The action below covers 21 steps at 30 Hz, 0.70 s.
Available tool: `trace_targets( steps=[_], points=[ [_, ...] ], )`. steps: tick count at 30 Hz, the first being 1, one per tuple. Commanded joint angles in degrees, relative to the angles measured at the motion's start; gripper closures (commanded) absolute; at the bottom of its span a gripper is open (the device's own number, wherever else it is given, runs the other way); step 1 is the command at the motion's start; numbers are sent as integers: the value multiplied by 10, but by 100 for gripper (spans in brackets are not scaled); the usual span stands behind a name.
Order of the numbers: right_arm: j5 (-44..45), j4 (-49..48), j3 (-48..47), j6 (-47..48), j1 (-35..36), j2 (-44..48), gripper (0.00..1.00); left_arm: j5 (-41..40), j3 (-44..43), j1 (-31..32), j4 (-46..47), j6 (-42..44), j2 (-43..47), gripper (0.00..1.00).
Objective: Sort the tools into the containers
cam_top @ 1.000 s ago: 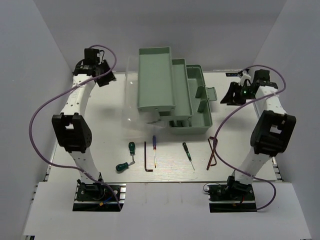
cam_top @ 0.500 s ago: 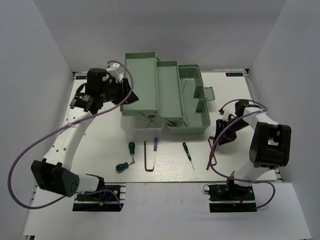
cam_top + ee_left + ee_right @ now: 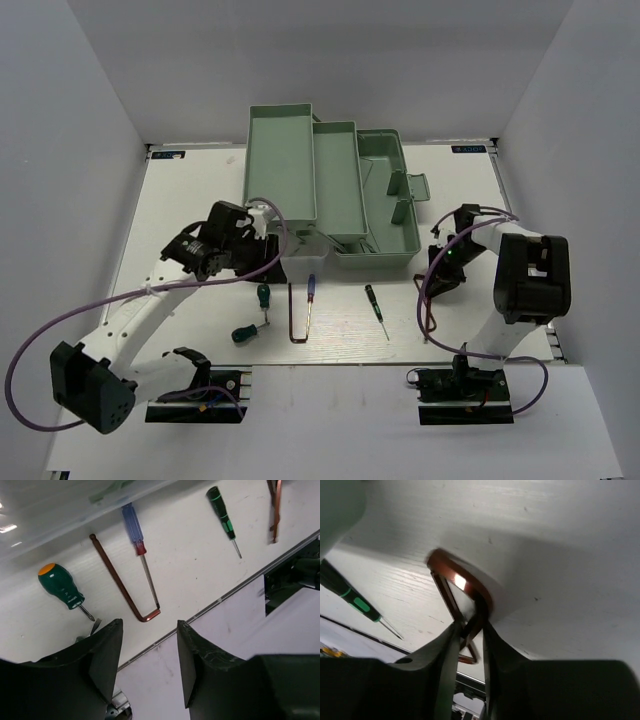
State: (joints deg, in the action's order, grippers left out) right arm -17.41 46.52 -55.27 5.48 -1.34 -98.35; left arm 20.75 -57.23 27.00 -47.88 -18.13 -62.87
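The mint-green toolbox (image 3: 385, 215) stands open at the back, its trays (image 3: 282, 165) folded out. On the table in front lie two green-handled screwdrivers (image 3: 263, 294) (image 3: 240, 334), a reddish-brown hex key (image 3: 293, 318), a blue screwdriver (image 3: 310, 298) and a thin dark screwdriver (image 3: 376, 308). My left gripper (image 3: 268, 256) (image 3: 149, 625) hangs open and empty above the green screwdriver (image 3: 62, 586), hex key (image 3: 120, 580) and blue screwdriver (image 3: 134, 524). My right gripper (image 3: 440, 272) (image 3: 470, 627) is low on the table, closing on one of the crossed reddish-brown hex keys (image 3: 428, 308) (image 3: 480, 596).
A translucent bin stands at the toolbox's near left side, close under my left wrist. A thin screwdriver (image 3: 352, 600) lies left of the right gripper. The table's front edge (image 3: 225, 595) runs just near of the tools.
My left arm swung from beside the toolbox down toward the near side, over the tools. My right gripper came down to the table at the hex keys.
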Motion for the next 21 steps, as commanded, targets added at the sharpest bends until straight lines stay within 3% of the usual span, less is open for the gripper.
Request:
trace_targets(
  steps=[1, 5, 9, 15, 21],
  points=[
    [24, -25, 3, -16, 5, -7, 76, -40, 1, 36, 13, -22, -20, 42],
    [36, -7, -5, 1, -2, 40, 100, -82, 1, 87, 13, -49, -85, 42],
    [20, 20, -38, 71, -14, 116, 100, -149, -4, 132, -4, -85, -145, 39],
    [-83, 56, -94, 170, -33, 259, 100, -211, 1, 170, -4, -113, -202, 37],
    [-202, 32, -206, 156, -22, 245, 100, -240, 24, 189, 3, -141, -234, 37]
  ],
)
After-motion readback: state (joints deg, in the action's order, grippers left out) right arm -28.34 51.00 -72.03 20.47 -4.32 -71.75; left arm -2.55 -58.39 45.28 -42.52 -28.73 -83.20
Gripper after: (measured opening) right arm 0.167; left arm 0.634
